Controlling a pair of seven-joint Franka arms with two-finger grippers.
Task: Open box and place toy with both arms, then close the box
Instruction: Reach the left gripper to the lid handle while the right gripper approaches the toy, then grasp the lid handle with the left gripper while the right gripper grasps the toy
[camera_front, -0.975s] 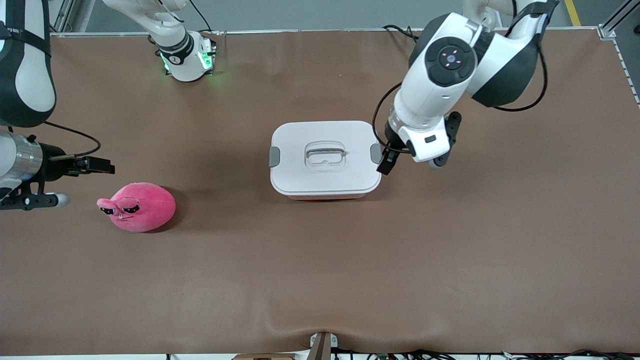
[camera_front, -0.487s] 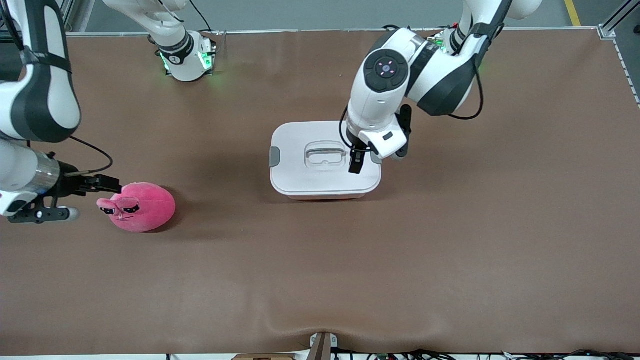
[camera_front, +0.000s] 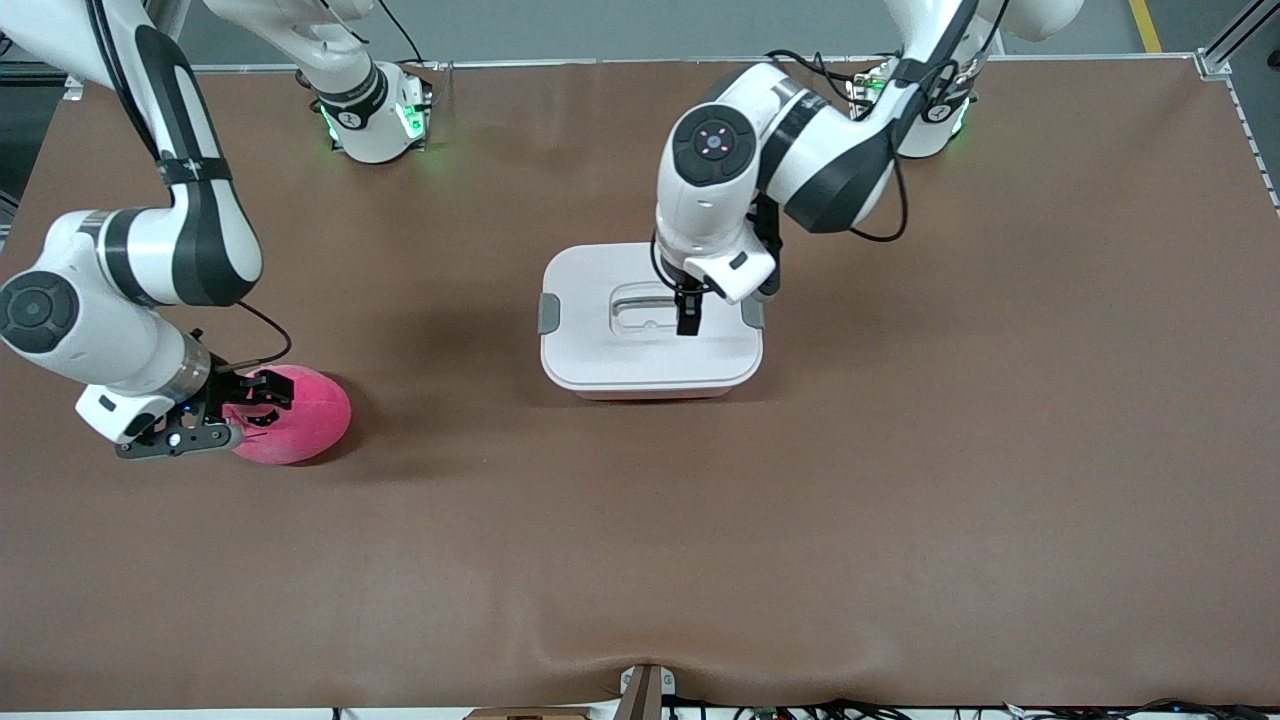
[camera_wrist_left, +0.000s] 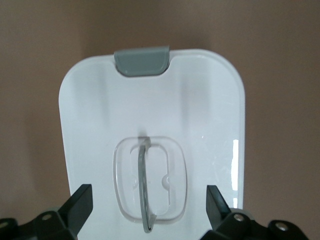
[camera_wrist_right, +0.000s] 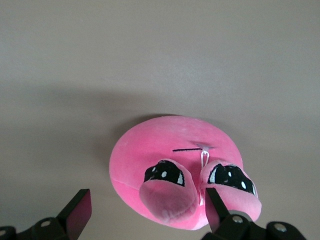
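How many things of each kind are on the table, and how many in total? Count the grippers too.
Box: 1
Toy: 1
Grippers: 2, the left gripper over the box, the right gripper over the toy
Total: 4

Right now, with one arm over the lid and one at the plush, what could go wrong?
1. The lid's grey clips look shut, so lifting the handle might drag the whole box.
2. The right gripper is at the toy's eye stalks; pinching only those may let it slip.

hidden: toy eyes, front view | box tub mostly, perhaps
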